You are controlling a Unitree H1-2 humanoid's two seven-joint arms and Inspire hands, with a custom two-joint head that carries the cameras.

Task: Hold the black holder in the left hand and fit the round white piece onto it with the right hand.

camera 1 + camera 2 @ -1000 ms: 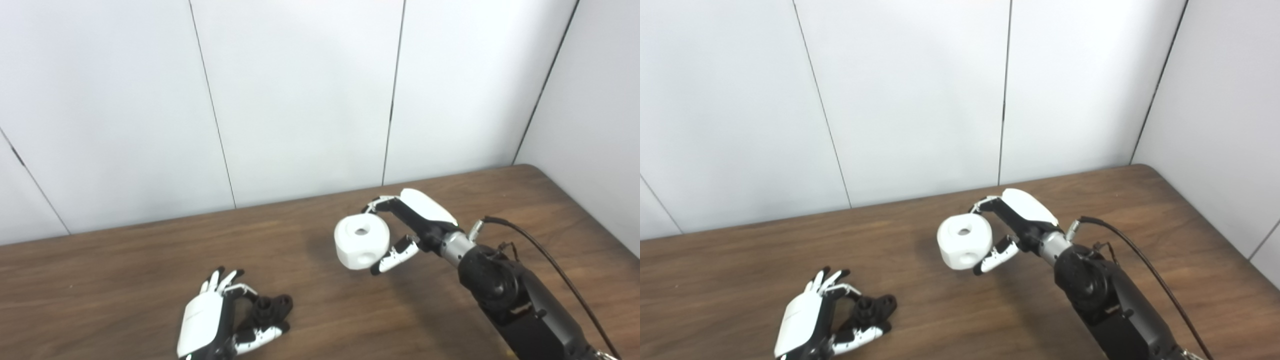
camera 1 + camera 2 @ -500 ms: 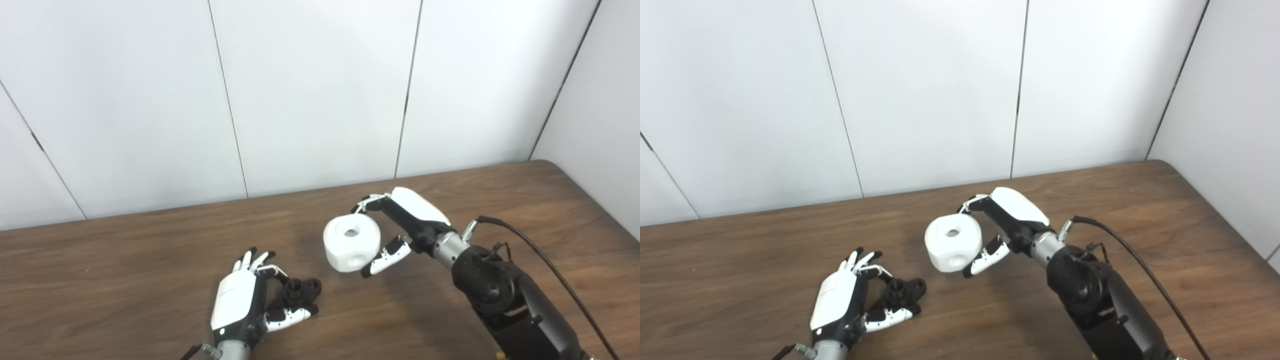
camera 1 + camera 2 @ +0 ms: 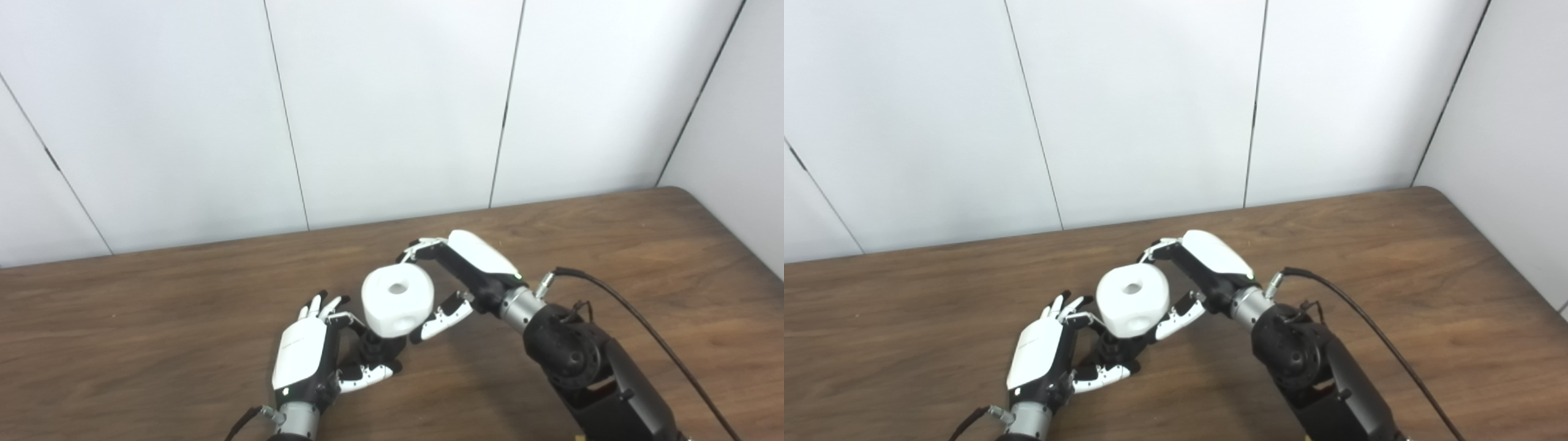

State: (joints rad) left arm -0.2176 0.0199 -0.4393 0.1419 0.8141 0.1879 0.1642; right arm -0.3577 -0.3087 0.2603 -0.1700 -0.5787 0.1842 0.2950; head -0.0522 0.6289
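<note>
My left hand [image 3: 306, 358] is shut on the black holder [image 3: 378, 350], low over the wooden table [image 3: 153, 343] near its front middle. My right hand [image 3: 465, 275] is shut on the round white piece [image 3: 398, 300], gripping it between fingers and thumb. The white piece has a hole in its top and another in its side. It hangs directly above the holder and hides the holder's top; I cannot tell whether the two touch. The same shows in the right eye view: the white piece [image 3: 1133, 301] over the holder [image 3: 1118, 352].
White wall panels [image 3: 392, 104] stand behind the table and along its right side. A black cable [image 3: 643, 318] runs from my right wrist toward the front right. The table's right edge [image 3: 729, 236] lies close to the wall.
The right hand has carried the white piece left and down until it hangs over the holder. The left hand has moved the holder right, toward it. The camera has also shifted.
</note>
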